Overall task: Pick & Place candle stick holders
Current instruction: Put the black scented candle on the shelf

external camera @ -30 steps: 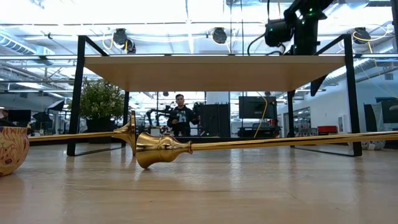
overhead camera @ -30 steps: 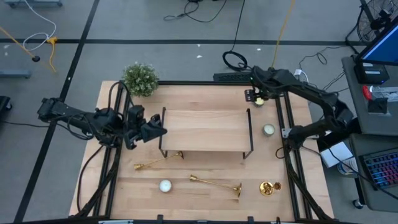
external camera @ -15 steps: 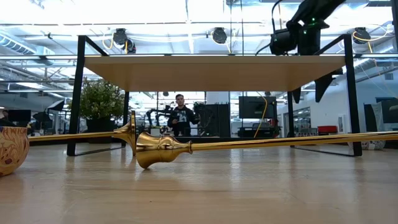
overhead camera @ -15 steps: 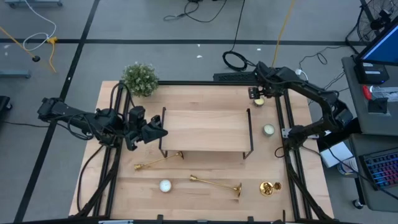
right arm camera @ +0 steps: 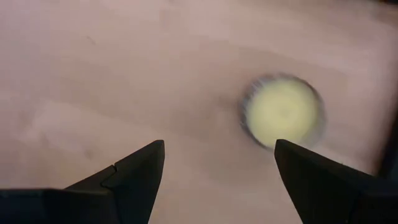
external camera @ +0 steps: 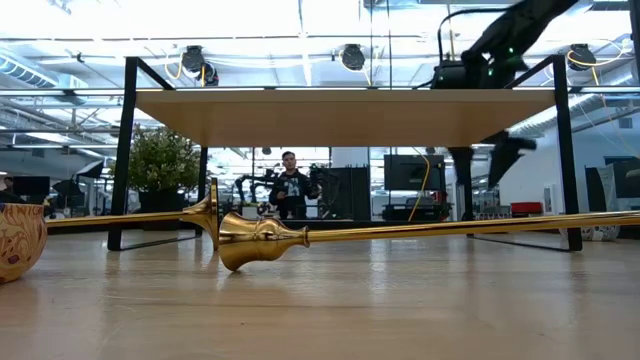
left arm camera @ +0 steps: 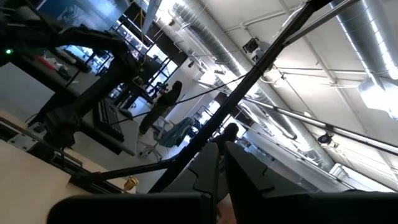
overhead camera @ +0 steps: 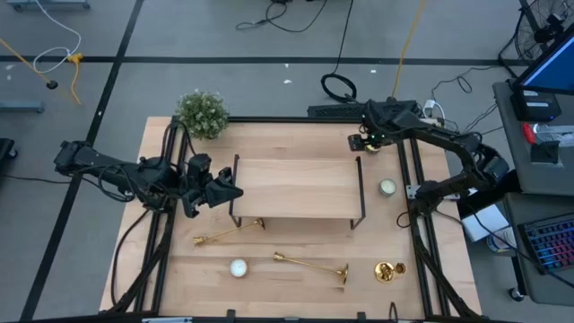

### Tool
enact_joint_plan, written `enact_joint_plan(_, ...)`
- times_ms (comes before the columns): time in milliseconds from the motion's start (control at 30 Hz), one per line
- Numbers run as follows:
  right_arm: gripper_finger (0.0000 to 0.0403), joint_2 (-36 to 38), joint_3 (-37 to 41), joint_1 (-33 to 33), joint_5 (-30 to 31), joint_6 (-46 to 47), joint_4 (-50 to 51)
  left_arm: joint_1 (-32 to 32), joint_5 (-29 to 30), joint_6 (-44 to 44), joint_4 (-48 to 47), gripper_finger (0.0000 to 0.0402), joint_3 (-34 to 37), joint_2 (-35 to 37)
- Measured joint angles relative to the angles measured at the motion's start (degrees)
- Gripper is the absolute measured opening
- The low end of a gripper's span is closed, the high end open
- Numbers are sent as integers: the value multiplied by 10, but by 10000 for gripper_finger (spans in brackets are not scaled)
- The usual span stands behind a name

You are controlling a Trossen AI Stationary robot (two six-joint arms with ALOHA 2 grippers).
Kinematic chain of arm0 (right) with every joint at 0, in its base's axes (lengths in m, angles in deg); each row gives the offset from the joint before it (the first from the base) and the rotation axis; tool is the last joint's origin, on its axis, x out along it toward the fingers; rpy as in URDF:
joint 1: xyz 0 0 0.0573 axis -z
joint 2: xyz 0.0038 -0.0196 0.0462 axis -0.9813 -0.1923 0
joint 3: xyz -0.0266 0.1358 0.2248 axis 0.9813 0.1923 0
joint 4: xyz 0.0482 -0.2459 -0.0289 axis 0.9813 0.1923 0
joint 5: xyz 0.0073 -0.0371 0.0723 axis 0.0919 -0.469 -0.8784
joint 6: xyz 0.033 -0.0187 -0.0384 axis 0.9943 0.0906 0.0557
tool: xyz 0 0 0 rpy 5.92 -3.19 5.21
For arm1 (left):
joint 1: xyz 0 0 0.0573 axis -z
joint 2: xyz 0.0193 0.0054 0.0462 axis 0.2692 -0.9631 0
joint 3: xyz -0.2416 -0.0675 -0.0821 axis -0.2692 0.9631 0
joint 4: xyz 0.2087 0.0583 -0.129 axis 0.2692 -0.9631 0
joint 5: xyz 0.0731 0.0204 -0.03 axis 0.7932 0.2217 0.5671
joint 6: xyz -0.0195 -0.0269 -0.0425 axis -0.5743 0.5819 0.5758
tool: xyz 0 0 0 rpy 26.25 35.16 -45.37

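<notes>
While candle stick holders (overhead camera: 311,265) lie flat, no writing shows.

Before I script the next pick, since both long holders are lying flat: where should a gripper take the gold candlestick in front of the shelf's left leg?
Probably mid-stem, coming straight down with the fingers across it. The candle stick holder lies on its side on the table, so its thin stem is exposed from above; base and cup look awkward to pinch.
</notes>
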Motion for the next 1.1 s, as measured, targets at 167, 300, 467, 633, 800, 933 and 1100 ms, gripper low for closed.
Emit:
enact_joint_plan(167,304,0,67,-1,-14,-58,-176,0,0,10,-1,31,0,0)
enact_joint_plan(300,304,0,96,-1,-110,118,-262,0,-1,15,-1,31,0,0)
enact_joint_plan(467,304,18,97,-5,-148,241,-259,9,-1,20,-8,31,0,0)
enact_joint_plan(633,304,62,97,-5,-149,274,-264,19,4,19,-20,31,0,0)
enact_joint_plan(800,304,90,97,-1,-149,269,-327,19,5,10,-21,31,0,0)
enact_joint_plan(933,304,98,97,-1,-149,269,-414,19,5,7,-21,31,0,0)
enact_joint_plan(1100,304,99,97,-1,-152,269,-511,19,5,6,-21,31,0,0)
